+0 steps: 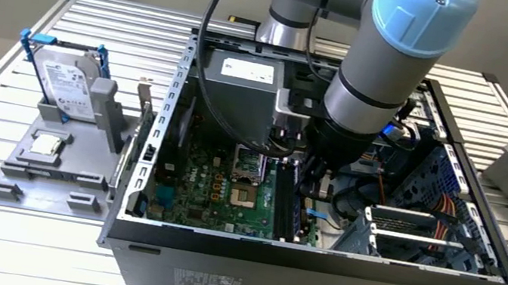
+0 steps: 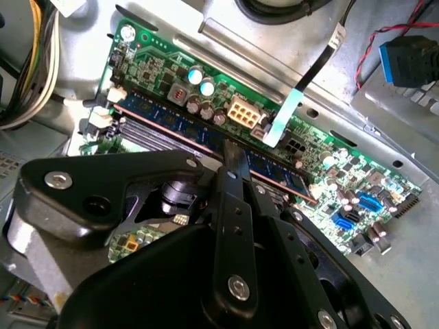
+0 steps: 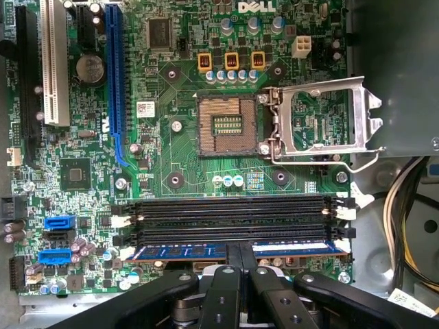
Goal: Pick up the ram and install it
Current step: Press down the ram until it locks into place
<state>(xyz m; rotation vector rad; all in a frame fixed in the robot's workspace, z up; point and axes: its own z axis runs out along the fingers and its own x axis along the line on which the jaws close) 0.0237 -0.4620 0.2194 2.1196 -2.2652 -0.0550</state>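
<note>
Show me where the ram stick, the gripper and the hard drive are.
ram (image 3: 185, 251), first wrist view, on its blue face.
gripper (image 3: 240, 257), first wrist view, midway between the fingertips at the stick.
hard drive (image 1: 69, 86), exterior view, on its white label.

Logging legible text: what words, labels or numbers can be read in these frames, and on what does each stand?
No text is quoted here.
White logo on the motherboard: a brand mark, left unquoted.
Small white sticker on the motherboard: too small.
Hard drive label: too small.
Power supply label: blurred.
Case front sticker: blurred.
The ram: no readable print.
</note>
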